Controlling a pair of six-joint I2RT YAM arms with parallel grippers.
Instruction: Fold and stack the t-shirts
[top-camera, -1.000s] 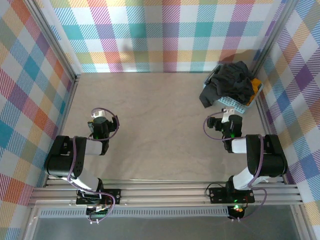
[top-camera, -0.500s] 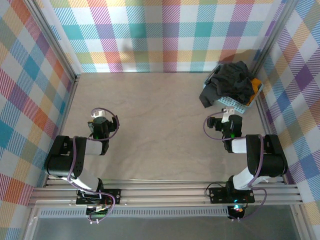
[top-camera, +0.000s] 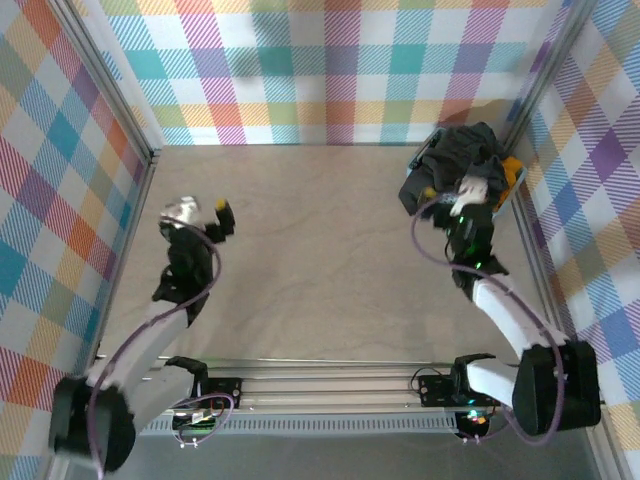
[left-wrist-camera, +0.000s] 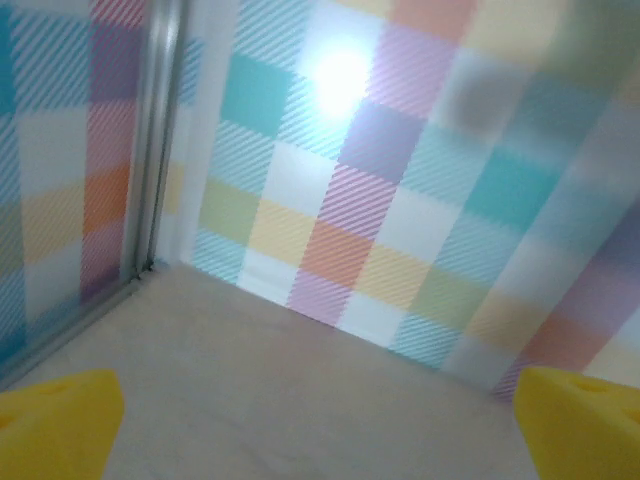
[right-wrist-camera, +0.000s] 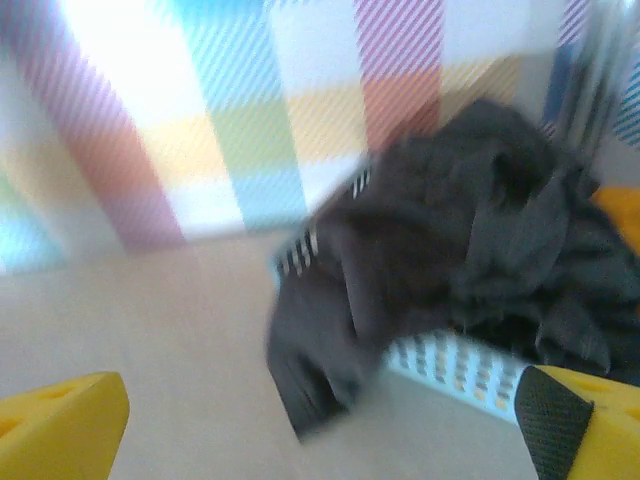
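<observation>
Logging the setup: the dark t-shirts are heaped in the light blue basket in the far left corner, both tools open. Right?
One slip: the basket holding the dark t-shirts stands in the far right corner, as the top external view shows. The left tool and right tool are open.

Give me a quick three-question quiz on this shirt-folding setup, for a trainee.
1. True or false: the dark t-shirts are already folded and stacked.
2. Where does the blue basket stand? A: far right corner. B: far left corner. C: table centre.
3. Fill in: both arms' jaws stand ____.
Key: 1 false, they lie heaped in the basket; 2 A; 3 open.
</observation>
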